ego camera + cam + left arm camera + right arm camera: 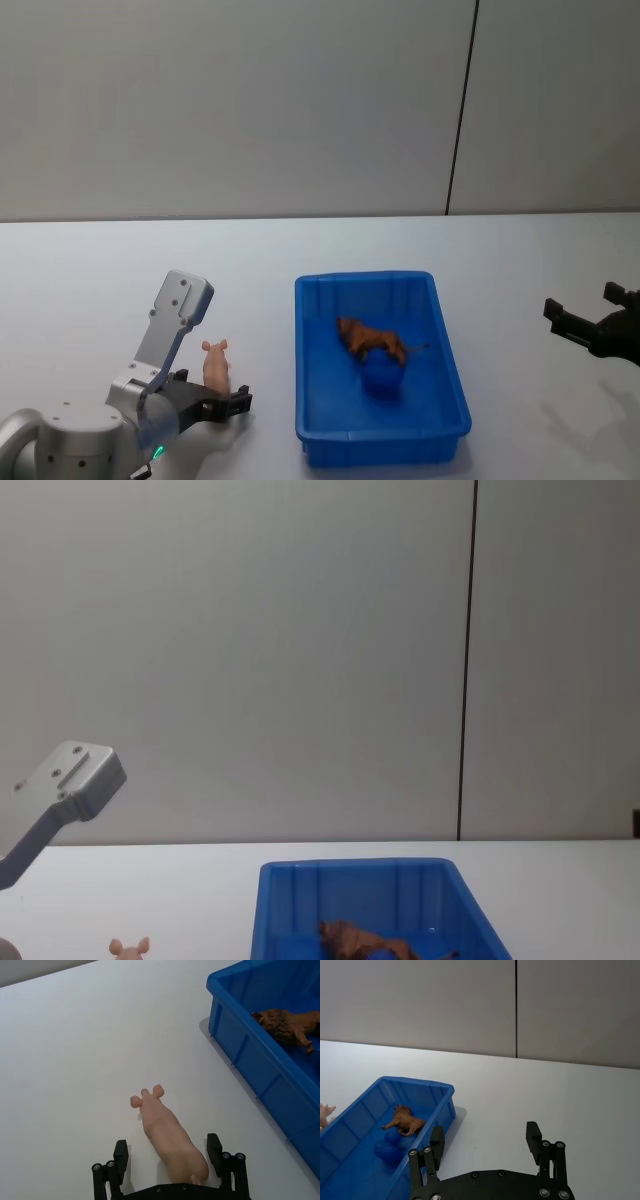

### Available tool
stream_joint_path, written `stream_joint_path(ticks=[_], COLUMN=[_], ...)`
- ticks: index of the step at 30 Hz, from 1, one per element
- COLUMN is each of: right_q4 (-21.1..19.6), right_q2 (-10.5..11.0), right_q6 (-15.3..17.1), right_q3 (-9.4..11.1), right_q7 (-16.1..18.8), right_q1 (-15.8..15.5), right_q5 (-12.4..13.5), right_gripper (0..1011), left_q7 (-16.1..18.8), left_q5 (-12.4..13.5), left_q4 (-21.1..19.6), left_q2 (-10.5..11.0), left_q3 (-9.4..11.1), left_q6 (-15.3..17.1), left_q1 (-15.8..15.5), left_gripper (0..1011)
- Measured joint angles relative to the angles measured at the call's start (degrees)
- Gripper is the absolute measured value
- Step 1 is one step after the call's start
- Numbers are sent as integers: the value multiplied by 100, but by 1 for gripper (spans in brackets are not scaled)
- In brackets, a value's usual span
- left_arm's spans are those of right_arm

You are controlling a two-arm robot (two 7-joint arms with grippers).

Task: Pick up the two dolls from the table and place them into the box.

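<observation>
Your left gripper (170,1152) sat low on the table (90,280), just to the left of the box (450,415), its fingers spread wide on either side of the pink doll (167,1137). The left wrist view showed you what the head view could not: a clear gap between each fingertip (121,1150) and the doll's flanks, so nothing was clamped, and the doll lay on the tabletop with its ears pointing away from the gripper. From the head view you could see the brown doll (372,341) already inside the box, lying near its middle. Your right gripper (485,1142) hung open and empty above the table to the right of the box, well apart from it; the right wrist view showed both fingers spread.
</observation>
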Motion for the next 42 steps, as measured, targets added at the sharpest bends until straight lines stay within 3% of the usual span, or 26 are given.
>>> stream_joint_path(ticks=[4,11,15,24,25,30,42], right_q4=[0,0,0,0,0,0,0], right_q2=[0,0,0,0,0,0,0], right_q6=[0,0,0,0,0,0,0], right_q3=[0,0,0,0,0,0,0], right_q7=[0,0,0,0,0,0,0], right_q1=[0,0,1,0,0,0,0], right_q5=[0,0,0,0,0,0,0], right_gripper=[1003,1003,1003,1003,1003,1003,1003], left_q7=[10,22,27,34,33,33,-2], left_q5=[21,44,54,67,70,75,94], left_q4=[62,130,156,194,196,195,23], left_q2=[-27,-58,-70,-86,-87,-87,-35], left_q3=[-3,-6,-8,-12,-12,-22,-100], left_q6=[-8,-17,-20,-27,-30,-81,-533], left_q1=[-28,-60,-71,-87,-88,-88,-43], left_gripper=[978,806,654,534,485,466,466])
